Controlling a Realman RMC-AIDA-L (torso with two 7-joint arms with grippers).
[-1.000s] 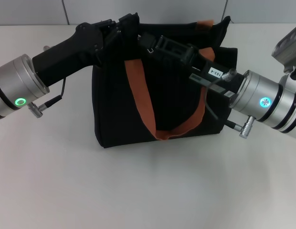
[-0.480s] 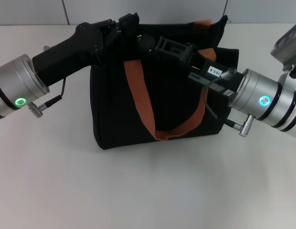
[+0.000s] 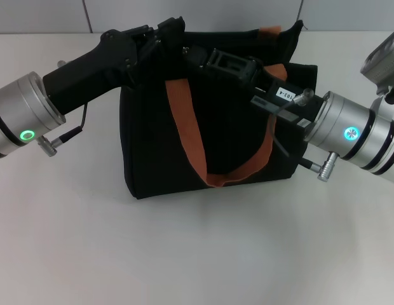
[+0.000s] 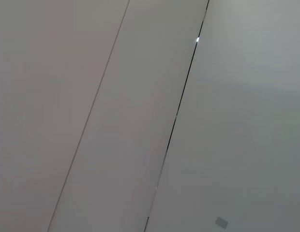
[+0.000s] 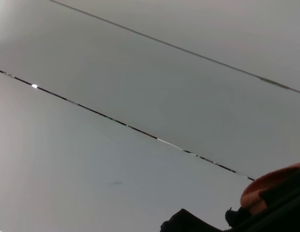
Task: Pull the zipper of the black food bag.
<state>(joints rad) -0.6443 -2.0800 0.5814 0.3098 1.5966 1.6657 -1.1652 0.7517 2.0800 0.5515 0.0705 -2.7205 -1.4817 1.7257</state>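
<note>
The black food bag [image 3: 152, 140] stands upright on the white table, with a rust-brown handle [image 3: 187, 136] hanging down its front. My left gripper [image 3: 170, 30] is at the bag's top left corner and is shut on the fabric edge. My right gripper [image 3: 196, 54] reaches in from the right along the top edge and is part open at the zipper [image 3: 187, 49], of which only a small glint shows at its tip. The right wrist view catches a bit of the bag [image 5: 188, 223] and of an orange handle [image 5: 271, 186]. The left wrist view shows only wall panels.
The white table [image 3: 184, 254] spreads in front of the bag and to both sides. A grey panelled wall [image 3: 197, 13] stands behind the bag. The second handle [image 3: 272, 30] pokes up at the bag's back edge.
My right gripper has closed partway at the bag's top edge. The left arm and the bag have stayed still.
</note>
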